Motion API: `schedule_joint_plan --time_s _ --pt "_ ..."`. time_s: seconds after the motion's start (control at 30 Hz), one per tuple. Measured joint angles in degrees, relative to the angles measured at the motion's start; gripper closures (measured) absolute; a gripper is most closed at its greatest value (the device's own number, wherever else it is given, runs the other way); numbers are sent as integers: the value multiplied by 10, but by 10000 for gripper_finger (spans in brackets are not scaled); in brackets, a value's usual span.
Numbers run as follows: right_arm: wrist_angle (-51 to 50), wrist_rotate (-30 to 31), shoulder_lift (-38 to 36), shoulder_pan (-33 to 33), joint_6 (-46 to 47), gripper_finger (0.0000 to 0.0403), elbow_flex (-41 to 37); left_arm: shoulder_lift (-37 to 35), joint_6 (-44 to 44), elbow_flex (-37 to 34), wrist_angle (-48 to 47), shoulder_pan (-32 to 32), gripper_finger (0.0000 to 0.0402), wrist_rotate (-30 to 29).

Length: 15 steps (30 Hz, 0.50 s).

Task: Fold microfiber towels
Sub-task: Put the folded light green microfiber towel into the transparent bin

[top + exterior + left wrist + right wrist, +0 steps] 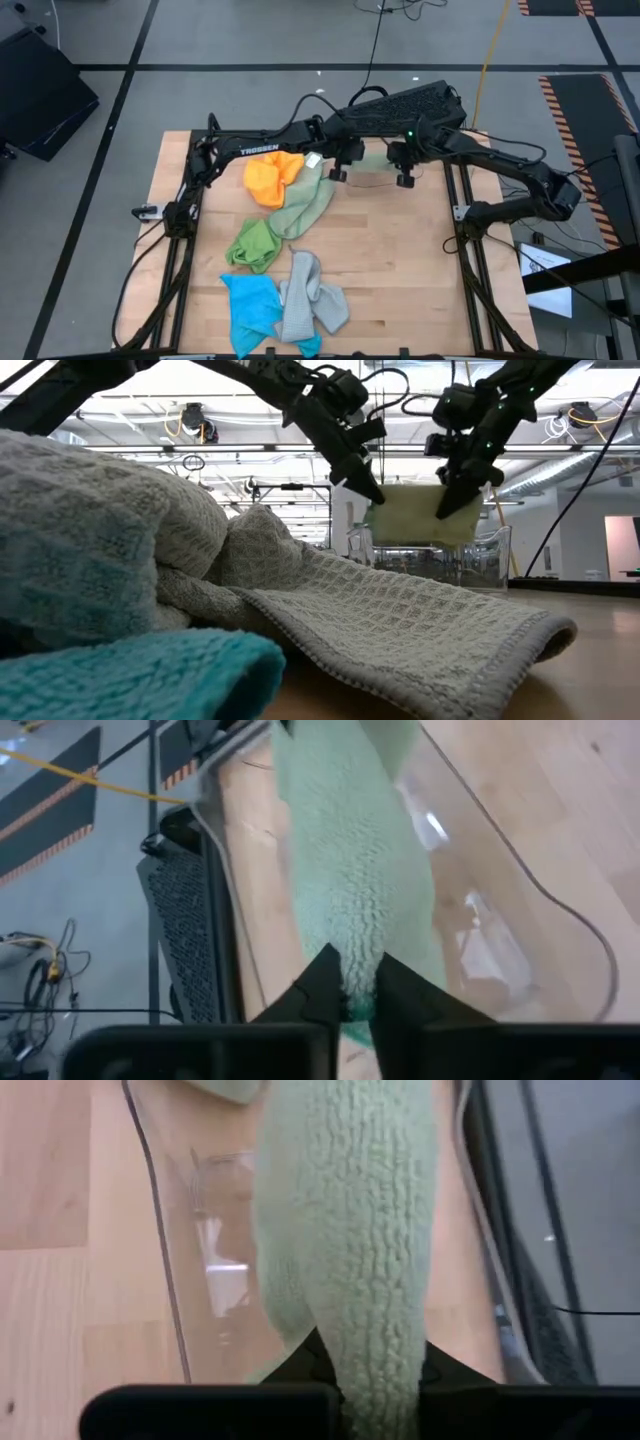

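A pale green towel (418,512) is held stretched above the clear bin (480,560). One end is clenched by the left end effector (372,495), the other by the right end effector (447,505). Other towels (285,290) are left heaped on the counter (400,260).

One camera looks straight down on the whole wooden table (390,240). Another sits at tabletop level, close behind a grey towel (400,625), facing the room. Each wrist camera looks closely down its own fingers. All four share the pale green towel (420,515), at twelve o'clock overhead.

The pale green towel (345,1250) hides the right pincer (365,1370) tips; a blurred grey towel (90,530) fills the low view's near side.
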Motion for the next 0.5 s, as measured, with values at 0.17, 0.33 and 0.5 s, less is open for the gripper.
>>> schedule_joint_plan --time_s 0.17,0.33,0.5 --pt "1 -20 38 -14 -15 389 0 0 -15 0 -5 9 384 16" --pt "2 -67 66 -25 -23 390 0 7 -57 0 -22 27 387 89" --pt "-7 -119 81 -38 -35 390 0 19 -87 -1 -38 33 386 122"
